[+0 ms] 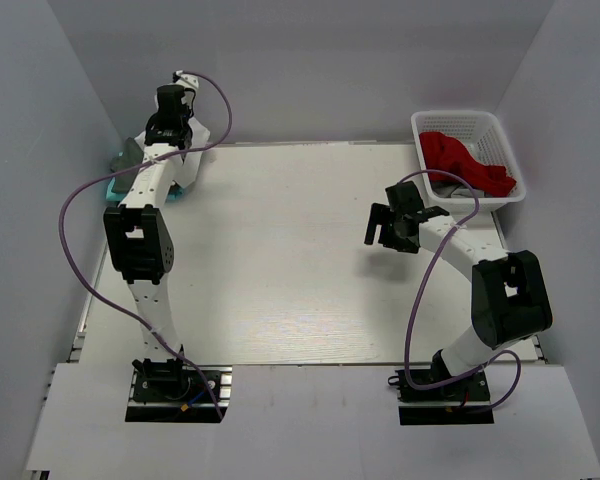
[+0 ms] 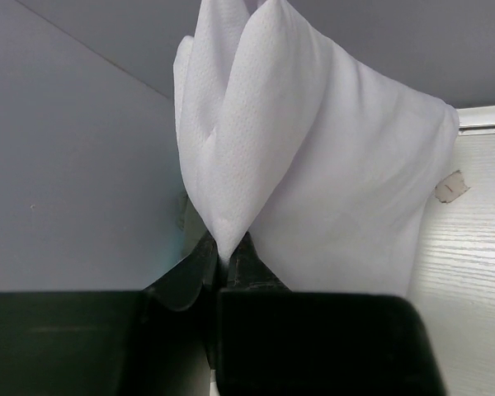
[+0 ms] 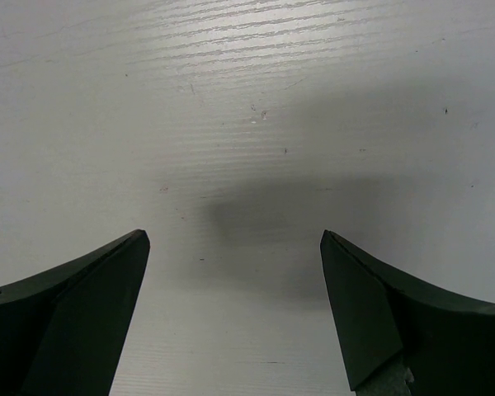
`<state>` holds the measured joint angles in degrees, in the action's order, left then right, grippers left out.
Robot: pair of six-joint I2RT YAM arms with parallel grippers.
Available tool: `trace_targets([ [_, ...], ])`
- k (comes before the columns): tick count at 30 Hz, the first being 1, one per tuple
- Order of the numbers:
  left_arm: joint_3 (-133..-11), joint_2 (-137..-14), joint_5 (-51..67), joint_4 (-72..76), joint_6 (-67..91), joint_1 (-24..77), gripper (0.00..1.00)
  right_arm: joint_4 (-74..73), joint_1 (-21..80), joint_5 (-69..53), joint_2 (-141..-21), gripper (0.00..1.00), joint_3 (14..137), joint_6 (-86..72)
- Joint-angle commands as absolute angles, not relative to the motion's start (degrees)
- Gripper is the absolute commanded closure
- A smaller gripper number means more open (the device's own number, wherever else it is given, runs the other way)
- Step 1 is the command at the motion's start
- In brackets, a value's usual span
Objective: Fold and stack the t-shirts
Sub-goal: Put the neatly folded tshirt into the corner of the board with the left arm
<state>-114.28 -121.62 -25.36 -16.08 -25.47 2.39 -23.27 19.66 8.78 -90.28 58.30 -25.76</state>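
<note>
My left hand is out at the far-left corner of the desk, with its fingers pressed together on a narrow fold of the white t-shirt. In the left wrist view the pinched fold comes to a point right at the fingertips. From there the cloth runs straight away from the hand and widens into a broad panel on the right, so its long axis follows the hand's own reach. From above I can see teal cloth and dark grey-green cloth at that same corner beside the arm, though I can't tell how they are laid. My right hand hangs over bare desk right of centre with its fingers spread wide and nothing between them. Red cloth is heaped in the white lattice basket at the far-right corner and drapes toward its near rim.
</note>
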Motion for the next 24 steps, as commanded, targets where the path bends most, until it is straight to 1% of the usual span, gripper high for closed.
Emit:
trace_targets([
  [1, -116.5, -119.6, -25.0, -16.0, -25.4, 0.8, 1.00, -22.4, 19.4, 7.8, -90.9, 0.10, 60.5, -26.8],
  [10, -114.2, -120.2, -25.0, -13.0, -24.9, -3.0, 1.00, -22.1, 19.5, 6.2, -91.7, 0.10, 61.9, -26.8],
  [14, -115.0, -123.1, -25.0, -12.4, -25.5, -4.1, 1.00, -22.7, 19.5, 5.1, -93.2, 0.10, 63.6, -26.9],
  [18, -115.0, -126.3, -27.0, -8.6, -26.0, -6.0, 1.00, -23.1, 19.5, 5.0, -95.4, 0.10, 64.9, -26.6],
  [20, -117.2, -128.3, -27.9, -7.2, -26.5, -6.6, 1.00, -24.0, 19.6, 3.4, -96.2, 0.10, 66.4, -26.3],
  [21, -117.9, -130.3, -30.8, -6.4, -26.5, -6.6, 0.86, -23.9, 19.5, 2.5, -97.1, 0.10, 67.1, -26.1],
  [22, -117.9, -131.1, -32.8, -4.9, -26.0, -7.1, 0.67, -24.0, 19.7, 2.0, -97.9, 0.10, 67.2, -26.1],
  [23, -118.4, -131.7, -33.9, -1.8, -26.0, -7.1, 0.26, -24.1, 19.6, 1.0, -98.3, 0.10, 67.2, -26.2],
  [24, -119.5, -132.4, -36.0, -0.9, -26.0, -7.1, 0.16, -23.8, 19.6, 0.6, -98.3, 0.10, 67.2, -26.3],
])
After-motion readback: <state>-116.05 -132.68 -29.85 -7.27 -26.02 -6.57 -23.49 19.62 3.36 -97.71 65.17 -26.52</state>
